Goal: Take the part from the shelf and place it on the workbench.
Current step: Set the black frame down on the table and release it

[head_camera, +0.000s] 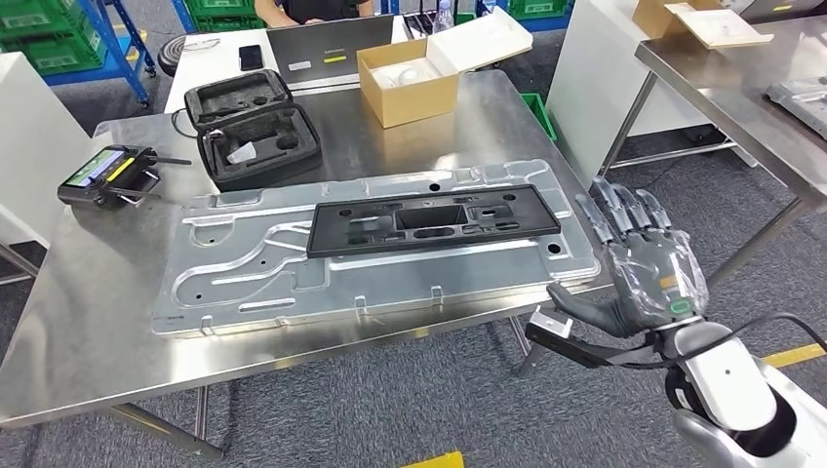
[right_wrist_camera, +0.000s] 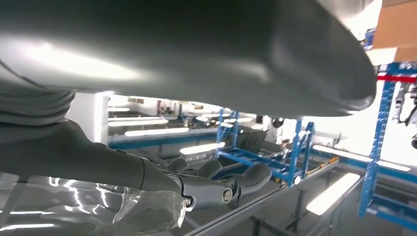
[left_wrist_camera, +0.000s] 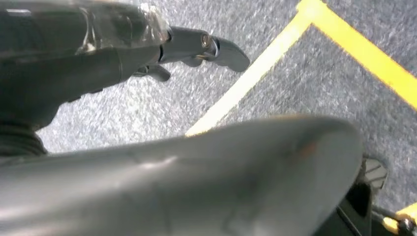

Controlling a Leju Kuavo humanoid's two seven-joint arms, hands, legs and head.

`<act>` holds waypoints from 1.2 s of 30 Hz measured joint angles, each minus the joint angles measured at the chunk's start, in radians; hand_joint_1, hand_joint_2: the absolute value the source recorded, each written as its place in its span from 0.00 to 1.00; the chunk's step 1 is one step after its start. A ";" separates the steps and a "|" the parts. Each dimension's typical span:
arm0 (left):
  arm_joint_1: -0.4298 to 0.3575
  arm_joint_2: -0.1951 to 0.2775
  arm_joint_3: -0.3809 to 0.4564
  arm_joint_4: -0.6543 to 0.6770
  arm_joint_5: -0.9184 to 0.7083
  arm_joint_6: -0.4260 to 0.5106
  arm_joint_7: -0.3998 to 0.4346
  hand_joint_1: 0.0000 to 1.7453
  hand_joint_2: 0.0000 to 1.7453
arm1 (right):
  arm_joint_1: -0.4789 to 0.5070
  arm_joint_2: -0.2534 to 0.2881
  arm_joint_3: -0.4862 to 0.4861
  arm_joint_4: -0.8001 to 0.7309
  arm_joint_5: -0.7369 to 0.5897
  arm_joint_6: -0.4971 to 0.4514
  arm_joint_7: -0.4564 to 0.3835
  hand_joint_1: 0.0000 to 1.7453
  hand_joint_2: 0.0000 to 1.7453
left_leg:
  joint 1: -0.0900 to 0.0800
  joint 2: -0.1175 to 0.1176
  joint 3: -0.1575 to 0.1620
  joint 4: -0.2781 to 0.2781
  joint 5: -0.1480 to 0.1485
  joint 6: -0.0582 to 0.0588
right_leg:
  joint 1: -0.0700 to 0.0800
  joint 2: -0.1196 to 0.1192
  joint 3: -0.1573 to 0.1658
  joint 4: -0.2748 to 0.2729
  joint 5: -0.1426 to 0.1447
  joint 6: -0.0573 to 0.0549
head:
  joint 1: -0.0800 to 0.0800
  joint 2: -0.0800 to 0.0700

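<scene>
The long black moulded plastic part (head_camera: pixel 433 220) lies lengthwise on the silver metal plate, left of the nearer right hand (head_camera: pixel 639 268), whose fingers (head_camera: pixel 624 210) spread empty.

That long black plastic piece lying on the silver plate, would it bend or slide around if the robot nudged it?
The black part is long, flat and full of cut-outs, so it probably flexes a little if lifted by one end. It looks light for its length. Lying on the smooth metal plate, it would likely slide rather than tip. The right hand hovers open beside the workbench.
</scene>
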 joint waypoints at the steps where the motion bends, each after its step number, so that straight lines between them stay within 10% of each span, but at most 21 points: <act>1: 0.000 0.000 0.002 0.000 0.000 0.001 -0.001 0.00 0.00 | 0.022 0.002 -0.015 -0.002 0.006 -0.016 0.000 0.00 0.00 | 0.001 0.000 -0.010 0.000 0.008 0.002 | -0.002 0.000 -0.025 0.071 -0.046 0.005 | 0.000 0.000; 4: 0.004 -0.003 0.008 0.000 0.003 0.004 -0.002 0.00 0.00 | 0.092 0.013 -0.051 -0.002 0.020 -0.080 -0.007 0.00 0.00 | 0.007 0.001 -0.042 0.003 0.030 -0.005 | -0.014 0.000 -0.047 0.191 -0.083 0.022 | 0.000 0.000; 8: 0.006 -0.003 0.014 0.000 0.004 0.005 -0.002 0.00 0.00 | 0.144 0.031 -0.091 0.002 0.026 -0.128 -0.020 0.00 0.00 | 0.017 0.001 -0.079 0.028 0.044 -0.029 | -0.033 0.000 0.117 -0.053 0.005 0.047 | 0.001 0.000; 13: 0.008 -0.004 0.018 0.000 0.006 0.007 -0.004 0.00 0.00 | 0.182 0.058 -0.123 0.015 0.013 -0.168 -0.028 0.00 0.00 | 0.016 -0.003 -0.108 0.056 0.055 -0.056 | -0.032 0.006 0.118 -0.094 0.014 0.006 | 0.001 0.000; 17: 0.009 -0.005 0.019 0.000 0.011 0.009 -0.004 0.00 0.00 | 0.219 0.110 -0.147 0.088 0.021 -0.350 -0.082 0.00 0.00 | 0.018 -0.003 -0.188 0.267 -0.105 -0.065 | -0.026 0.001 0.072 -0.094 0.048 -0.019 | 0.000 0.000; 19: 0.010 -0.006 0.019 0.000 0.015 0.012 -0.004 0.00 0.00 | 0.235 0.151 -0.153 0.159 0.028 -0.488 -0.132 0.00 0.00 | 0.014 -0.003 -0.197 0.350 -0.133 -0.058 | -0.019 0.000 0.047 -0.093 0.066 -0.023 | 0.000 0.000; 25: 0.005 -0.006 0.021 0.000 0.024 0.022 -0.005 0.00 0.00 | 0.218 0.338 -0.250 0.425 -0.017 -0.640 -0.548 0.00 0.00 | -0.020 -0.002 0.031 0.022 -0.055 0.004 | -0.008 0.000 0.008 -0.100 0.116 -0.016 | 0.002 0.000; 29: 0.006 -0.009 0.027 0.000 0.024 0.023 -0.006 0.00 0.00 | 0.160 0.457 -0.392 0.654 -0.071 -0.641 -0.810 0.00 0.00 | -0.018 -0.004 0.017 -0.014 -0.010 0.004 | -0.012 -0.002 -0.007 -0.092 0.109 0.006 | 0.002 0.000; 33: 0.009 -0.008 0.028 0.000 0.024 0.023 -0.008 0.00 0.00 | 0.098 0.548 -0.552 0.934 -0.118 -0.641 -0.918 0.00 0.00 | -0.015 -0.002 -0.028 -0.023 0.037 0.010 | -0.017 -0.001 -0.076 0.125 -0.054 0.020 | 0.004 0.000; 36: 0.012 -0.008 0.029 0.000 0.025 0.023 -0.011 0.00 0.00 | 0.067 0.603 -0.654 1.128 -0.121 -0.641 -0.946 0.00 0.00 | -0.014 0.002 -0.064 -0.014 0.058 0.005 | -0.020 -0.002 -0.027 0.135 -0.014 0.028 | 0.004 0.000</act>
